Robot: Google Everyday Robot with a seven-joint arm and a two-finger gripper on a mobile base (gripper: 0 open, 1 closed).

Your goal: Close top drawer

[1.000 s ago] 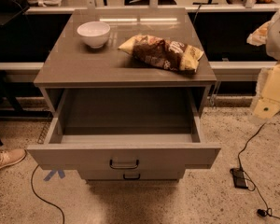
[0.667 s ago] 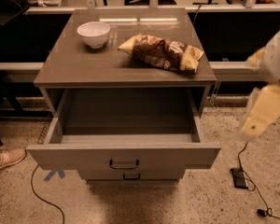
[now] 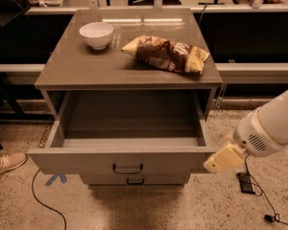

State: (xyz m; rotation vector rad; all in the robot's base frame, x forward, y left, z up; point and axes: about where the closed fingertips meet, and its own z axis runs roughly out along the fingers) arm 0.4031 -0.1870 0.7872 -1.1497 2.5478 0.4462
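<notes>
The top drawer [image 3: 86,160] is pulled far out of the grey-taupe cabinet and its inside is empty. Its flat front panel faces me and carries a small dark bar handle [image 3: 127,168]. My gripper [image 3: 223,159] is at the end of the white arm [image 3: 269,128], which comes in from the right. It sits at the right end of the drawer's front panel, touching it or very close to it. A lower drawer [image 3: 105,179] shows just under the open one.
On the cabinet top [image 3: 77,68] stand a white bowl [image 3: 96,34] and a brown chip bag [image 3: 167,54]. A person's shoe [image 3: 5,163] is on the floor at left. A blue tape mark [image 3: 55,178], a black cable [image 3: 43,202] and a small black device [image 3: 246,182] lie on the floor.
My arm has swung down and left, from beside the cabinet's right side to the right front corner of the open drawer. The drawer has not moved.
</notes>
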